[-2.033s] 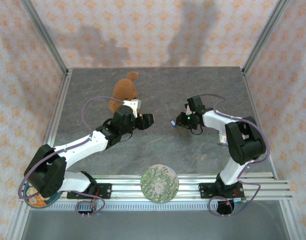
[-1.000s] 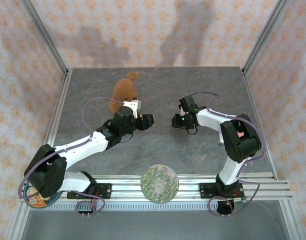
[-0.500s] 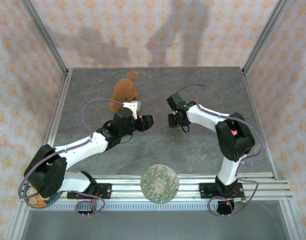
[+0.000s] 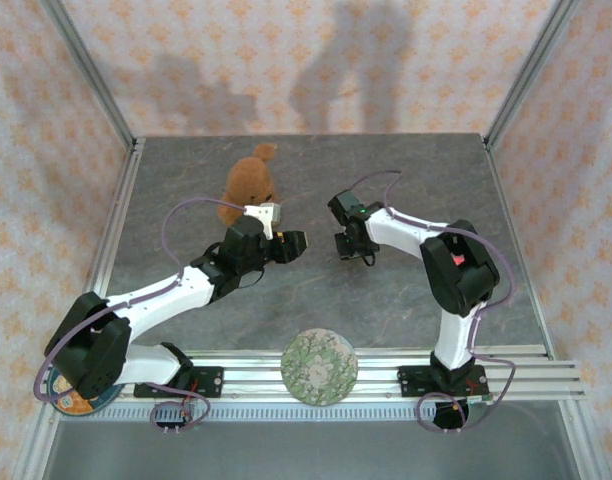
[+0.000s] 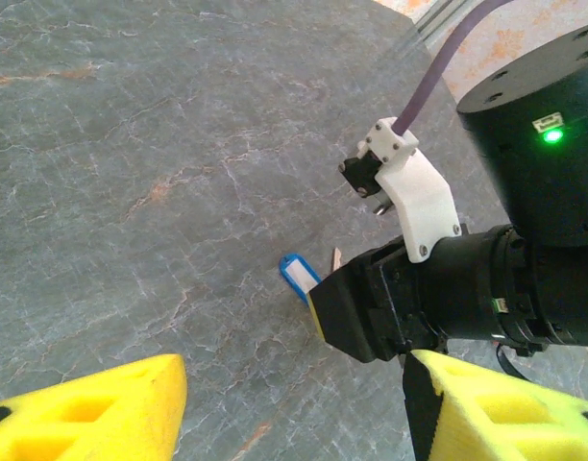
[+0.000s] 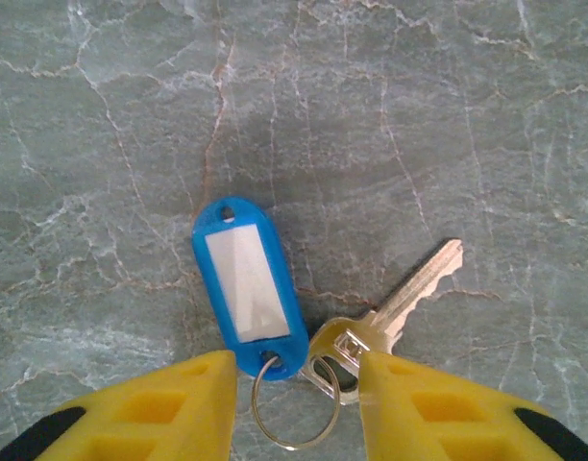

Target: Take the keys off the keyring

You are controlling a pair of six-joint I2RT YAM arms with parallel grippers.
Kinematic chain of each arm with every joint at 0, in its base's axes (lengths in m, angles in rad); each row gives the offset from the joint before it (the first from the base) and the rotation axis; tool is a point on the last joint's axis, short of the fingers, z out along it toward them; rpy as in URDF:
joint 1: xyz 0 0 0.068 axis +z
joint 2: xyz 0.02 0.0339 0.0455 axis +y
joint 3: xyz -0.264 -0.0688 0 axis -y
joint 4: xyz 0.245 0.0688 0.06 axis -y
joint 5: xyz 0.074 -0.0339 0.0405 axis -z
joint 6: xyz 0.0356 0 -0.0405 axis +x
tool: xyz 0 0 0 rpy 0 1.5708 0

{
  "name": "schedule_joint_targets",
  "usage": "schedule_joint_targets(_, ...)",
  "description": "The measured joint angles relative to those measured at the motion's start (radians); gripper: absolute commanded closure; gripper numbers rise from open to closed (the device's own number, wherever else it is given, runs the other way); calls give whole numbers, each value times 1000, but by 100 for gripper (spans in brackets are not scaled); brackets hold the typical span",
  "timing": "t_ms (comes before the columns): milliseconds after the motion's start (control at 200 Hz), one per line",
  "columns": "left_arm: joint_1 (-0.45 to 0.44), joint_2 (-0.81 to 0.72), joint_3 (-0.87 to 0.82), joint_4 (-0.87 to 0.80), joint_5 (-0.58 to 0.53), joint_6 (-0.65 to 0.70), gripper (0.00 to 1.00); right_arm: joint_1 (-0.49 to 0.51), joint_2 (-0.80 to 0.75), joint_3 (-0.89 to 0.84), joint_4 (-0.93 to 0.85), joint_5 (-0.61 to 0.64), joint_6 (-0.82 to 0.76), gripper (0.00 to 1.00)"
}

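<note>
A thin wire keyring [image 6: 294,408] lies flat on the grey stone table [image 6: 419,115]. It carries a blue tag with a white label [image 6: 248,285] and a silvery-tan key [image 6: 400,298]. My right gripper [image 6: 299,384] is open and hangs low over them. Its yellow fingers [image 6: 169,408] stand either side of the ring, one at the tag's lower end and one at the key's head. In the top view the right gripper [image 4: 348,244] faces my left gripper [image 4: 292,243] across a short gap. The left gripper [image 5: 292,384] is open and looks at the blue tag [image 5: 296,273] poking out from under the right gripper's black body [image 5: 409,298].
A brown teddy bear [image 4: 250,184] lies behind the left gripper near the table's back left. A round patterned disc [image 4: 319,365] sits on the front rail between the arm bases. A multicoloured disc [image 4: 66,398] shows at the left base.
The right gripper has turned and shifted only slightly left across the table. The left arm has barely moved.
</note>
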Motion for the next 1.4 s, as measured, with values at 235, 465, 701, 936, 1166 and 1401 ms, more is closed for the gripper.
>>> schedule_joint_targets(235, 0, -1, 0, 0, 0, 0, 37, 0, 19, 12, -7, 1, -3, 60)
schedule_joint_targets(465, 0, -1, 0, 0, 0, 0, 37, 0, 23, 16, -14, 9, -7, 69)
schedule_joint_targets(701, 0, -1, 0, 0, 0, 0, 37, 0, 23, 16, -14, 19, -7, 76)
schedule_joint_targets(936, 0, -3, -15, 1, -1, 0, 37, 0, 23, 21, -19, 30, -7, 81)
schedule_joint_targets(1166, 0, -16, -31, 2, -4, 0, 37, 2, 23, 24, -22, 47, -2, 84)
schedule_joint_targets(1401, 0, -19, -31, 4, -7, 0, 37, 2, 23, 27, -22, 64, 9, 82)
